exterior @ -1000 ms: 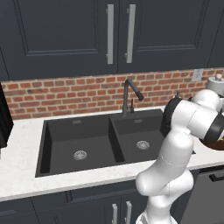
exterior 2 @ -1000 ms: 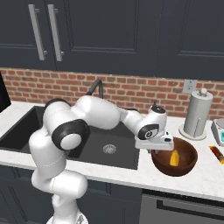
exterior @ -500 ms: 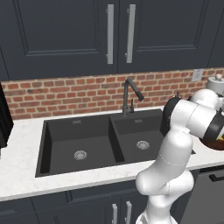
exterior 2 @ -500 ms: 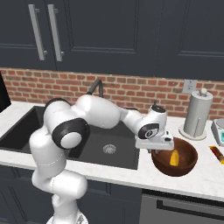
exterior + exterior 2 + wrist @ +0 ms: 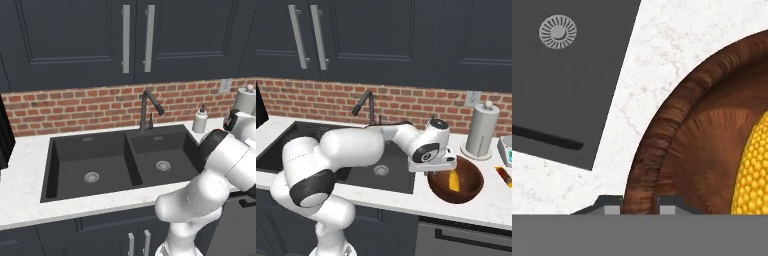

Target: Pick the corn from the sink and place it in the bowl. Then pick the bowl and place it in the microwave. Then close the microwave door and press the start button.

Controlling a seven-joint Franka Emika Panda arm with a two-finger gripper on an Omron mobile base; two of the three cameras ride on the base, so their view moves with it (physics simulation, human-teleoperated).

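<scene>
Large round reddish-brown wooden bowl (image 5: 462,196) on the white marbled counter (image 5: 421,198), just right of the matte black double-basin sink (image 5: 398,183). Short yellow-orange corn cob (image 5: 454,181) inside the bowl, leaning on the inner wall; lower end hidden by the near rim. In the hand view, corn (image 5: 752,175) cut off by the right edge, kernels sharp, ends out of frame.

End effector (image 5: 432,173) down at the bowl's left rim, fingers covered by the white hand in the right base view. In the hand view, end effector (image 5: 640,204) narrow, clamped on the rim: one dark fingertip (image 5: 612,203) outside the wall, the other inside, rim filling the gap. Only the very tops of the tips visible, so contact faces hard to make out. Bowl (image 5: 677,145) only partly in frame there, cut off right and bottom.

Sink corner (image 5: 577,80) and a round silver drain (image 5: 558,31) upper left in the hand view, bare counter (image 5: 657,65) between sink and bowl.

In the left base view, both basins of the sink (image 5: 100,160) open to sight, dark gooseneck tap (image 5: 149,107) behind, white soap bottle (image 5: 200,120) at the back right. Counter right of the sink blocked there by the white arm links.

Right base view: right basin partly behind the arm, tap (image 5: 365,103) partly covered. Grey upright paper towel holder (image 5: 481,131) behind the bowl. Small orange-brown stick-like item (image 5: 503,175) and a pale device (image 5: 506,150) cropped by the right edge, device unidentifiable.
</scene>
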